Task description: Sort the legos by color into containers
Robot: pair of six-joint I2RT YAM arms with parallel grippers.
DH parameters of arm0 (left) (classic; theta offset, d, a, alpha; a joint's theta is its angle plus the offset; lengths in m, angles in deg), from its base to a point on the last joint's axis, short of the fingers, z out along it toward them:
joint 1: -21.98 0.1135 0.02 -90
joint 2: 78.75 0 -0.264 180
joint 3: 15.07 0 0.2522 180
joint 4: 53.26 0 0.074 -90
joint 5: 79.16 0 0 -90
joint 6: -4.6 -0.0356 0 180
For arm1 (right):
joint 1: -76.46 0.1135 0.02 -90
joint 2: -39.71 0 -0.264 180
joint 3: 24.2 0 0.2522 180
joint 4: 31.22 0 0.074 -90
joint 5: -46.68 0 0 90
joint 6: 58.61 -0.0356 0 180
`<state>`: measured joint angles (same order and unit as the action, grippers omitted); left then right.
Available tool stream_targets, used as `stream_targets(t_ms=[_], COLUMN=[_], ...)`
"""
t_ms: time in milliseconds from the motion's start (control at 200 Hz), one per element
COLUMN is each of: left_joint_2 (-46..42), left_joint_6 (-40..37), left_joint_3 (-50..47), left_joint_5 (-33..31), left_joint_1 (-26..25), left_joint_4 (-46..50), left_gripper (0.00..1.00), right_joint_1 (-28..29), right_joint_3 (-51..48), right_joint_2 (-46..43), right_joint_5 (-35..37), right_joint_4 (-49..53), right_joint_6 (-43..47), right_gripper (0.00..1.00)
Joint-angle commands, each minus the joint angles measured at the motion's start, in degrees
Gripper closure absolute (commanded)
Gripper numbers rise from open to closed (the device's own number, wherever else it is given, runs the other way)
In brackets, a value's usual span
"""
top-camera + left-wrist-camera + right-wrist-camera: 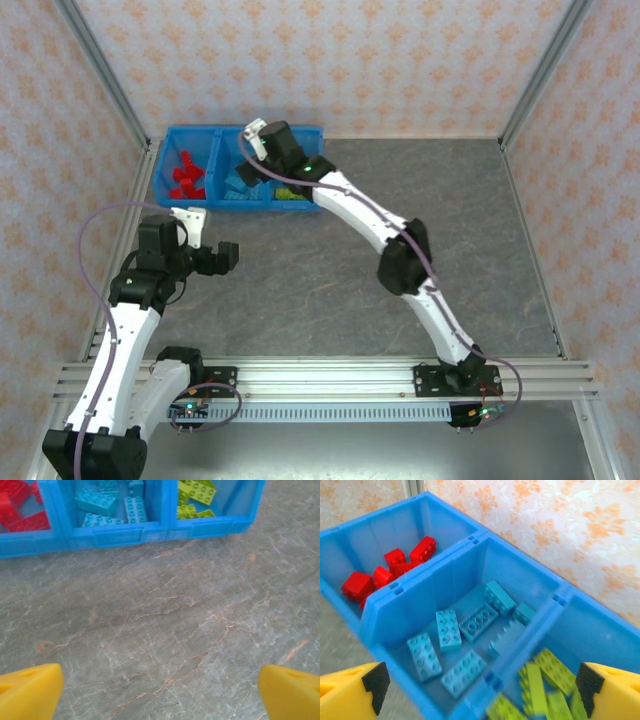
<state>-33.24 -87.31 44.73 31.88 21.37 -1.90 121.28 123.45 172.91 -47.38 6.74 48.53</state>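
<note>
I see right jaws spread wide and empty above the blue bin (520, 570), light blue legos (449, 630) ahead between them, yellow-green legos (540, 680) nearest, red legos (395, 567) far left, left jaws apart over the surface (165, 620).

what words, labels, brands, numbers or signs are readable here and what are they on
No readable text anywhere.
The long bright blue plastic bin shows no label.
Any embossing on the light blue plastic bricks is too blurred to read.
Any print on the small circuit board at the left arm's base is too small.
</note>
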Motion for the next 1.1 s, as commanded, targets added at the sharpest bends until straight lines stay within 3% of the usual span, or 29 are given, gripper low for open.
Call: stream_targets(t_ms=[0, 90, 215, 305, 395, 510, 651, 676, 711, 826, 1021, 1071, 1091], left_joint_2=[-0.8, -2.2, -2.3, 0.6, 4.8, 9.0, 14.8, 16.3, 18.4, 25.6, 37.5, 41.1, 40.8], left_joint_6=[12.6, 17.6, 16.6, 14.3, 12.3, 12.0, 7.8, 7.0, 5.8, 4.6, 4.1, 1.3, 0.7], left_joint_3=[2.1, -1.1, -7.2, -10.2, -12.7, -17.3, -22.6, -23.1, -23.7, -24.4, -21.7, -23.0, -22.8], left_joint_5=[-9.8, -16.2, -25.2, -29.4, -31.6, -34.8, -36.7, -36.5, -35.3, -31.4, -26.0, -22.5, -22.2], left_joint_1=[0.4, 0.4, 0.4, 0.4, 0.2, 0.1, 0.1, 0.1, 0.1, 0.1, 0.4, -0.4, -0.8], left_joint_4=[-3.7, -9.9, -18.5, -23.5, -29.0, -38.8, -52.6, -55.0, -58.4, -68.7, -78.2, -84.5, -83.1], left_gripper=[0.0, 0.0, 0.0, 0.0, 0.0, 0.0, 0.0, 0.0, 0.0, 0.0, 0.0, 0.0, 0.0], right_joint_1=[-2.2, -3.8, -5.1, -7.3, -13.9, -22.8, -29.8, -31.0, -32.1, -33.2, -38.0, -41.5, -43.0], right_joint_3=[-18.1, -38.9, -63.6, -76.9, -86.3, -94.7, -102.9, -100.7, -99.3, -103.9, -108.5, -109.0, -110.6], right_joint_2=[-18.9, -33.0, -50.0, -59.9, -67.3, -71.2, -66.5, -65.9, -63.9, -56.7, -46.3, -47.8, -46.4], right_joint_5=[1.0, 3.8, 14.4, 23.4, 28.2, 38.2, 41.8, 40.3, 39.7, 39.5, 23.2, 14.4, 10.9], right_joint_4=[-6.2, -14.1, -21.9, -27.1, -26.5, -24.3, -34.9, -29.8, -30.1, -47.6, -68.4, -64.6, -67.6], right_joint_6=[-4.3, -7.3, -9.7, -12.7, -22.0, -31.1, -26.9, -28.7, -27.1, -17.0, -14.6, -16.5, -16.5], right_gripper=[0.01, 0.01, 0.01, 0.01, 0.01, 0.01, 0.01, 0.01, 0.01, 0.01, 0.0, 0.01, 0.01])
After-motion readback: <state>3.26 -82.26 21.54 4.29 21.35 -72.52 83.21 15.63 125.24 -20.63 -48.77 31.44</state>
